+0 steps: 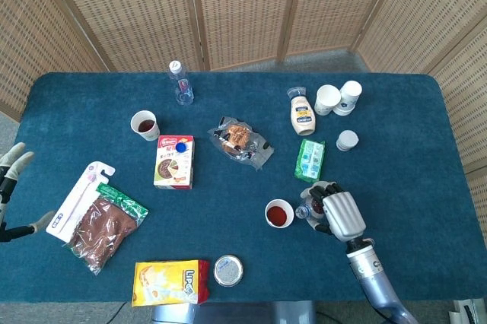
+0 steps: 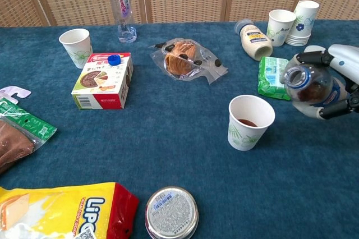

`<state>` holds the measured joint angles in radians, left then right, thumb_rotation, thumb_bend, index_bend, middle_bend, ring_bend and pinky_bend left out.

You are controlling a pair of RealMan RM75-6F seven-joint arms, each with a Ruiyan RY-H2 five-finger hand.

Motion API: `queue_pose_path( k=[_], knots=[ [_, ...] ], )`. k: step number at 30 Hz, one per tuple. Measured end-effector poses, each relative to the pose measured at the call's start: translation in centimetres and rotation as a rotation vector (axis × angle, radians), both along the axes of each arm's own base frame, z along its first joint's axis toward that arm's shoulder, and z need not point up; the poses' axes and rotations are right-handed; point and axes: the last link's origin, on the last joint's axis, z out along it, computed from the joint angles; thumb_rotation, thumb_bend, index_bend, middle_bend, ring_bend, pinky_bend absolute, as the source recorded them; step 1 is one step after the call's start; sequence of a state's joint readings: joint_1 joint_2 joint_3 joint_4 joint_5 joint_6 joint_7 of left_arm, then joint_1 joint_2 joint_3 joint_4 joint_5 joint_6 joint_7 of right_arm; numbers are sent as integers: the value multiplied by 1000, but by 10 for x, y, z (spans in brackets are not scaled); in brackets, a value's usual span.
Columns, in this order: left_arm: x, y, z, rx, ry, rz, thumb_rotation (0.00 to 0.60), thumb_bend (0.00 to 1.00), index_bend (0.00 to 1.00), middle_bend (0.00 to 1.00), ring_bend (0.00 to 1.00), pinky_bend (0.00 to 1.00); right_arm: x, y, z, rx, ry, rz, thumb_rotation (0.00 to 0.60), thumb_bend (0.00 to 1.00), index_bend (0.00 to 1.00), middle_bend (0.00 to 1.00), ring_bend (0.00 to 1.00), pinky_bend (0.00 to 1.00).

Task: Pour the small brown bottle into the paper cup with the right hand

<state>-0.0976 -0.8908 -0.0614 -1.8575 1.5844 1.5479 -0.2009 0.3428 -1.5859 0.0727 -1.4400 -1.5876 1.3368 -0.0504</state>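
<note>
right hand (image 1: 340, 214) grips small brown bottle (image 1: 308, 209), mouth tipped toward white paper cup (image 1: 279, 214) | cup holds red-brown liquid | blue-clothed desk (image 1: 228, 240)

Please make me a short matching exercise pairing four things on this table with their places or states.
Things:
1. brown bottle
2. paper cup
3. mayonnaise bottle
4. blue cap

States:
A. lying on its side near the stacked cups
B. resting on top of the snack box
C. gripped and tilted by the right hand
D. upright, with dark liquid at the bottom

Pairs: 1-C, 2-D, 3-A, 4-B
</note>
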Motion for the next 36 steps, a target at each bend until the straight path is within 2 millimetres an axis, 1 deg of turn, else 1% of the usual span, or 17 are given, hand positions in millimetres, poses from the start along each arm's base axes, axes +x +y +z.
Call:
queue_pose_path(
  k=[6, 21, 36],
  knots=[
    [0, 0, 1, -3, -5, -1, 600, 234, 0, 0, 0, 0, 7, -1, -4, -12, 40, 18, 600, 947, 482, 554, 288, 736],
    [0, 0, 0, -7, 0, 1, 600, 234, 0, 0, 0, 0, 4, -4, -7, -43, 158, 56, 600, 964, 486, 554, 288, 737],
    [-1, 0, 1, -7, -7, 0, 600, 234, 0, 0, 0, 0, 10, -7, -12, -105, 257, 81, 600, 971, 487, 554, 288, 737]
  ],
)
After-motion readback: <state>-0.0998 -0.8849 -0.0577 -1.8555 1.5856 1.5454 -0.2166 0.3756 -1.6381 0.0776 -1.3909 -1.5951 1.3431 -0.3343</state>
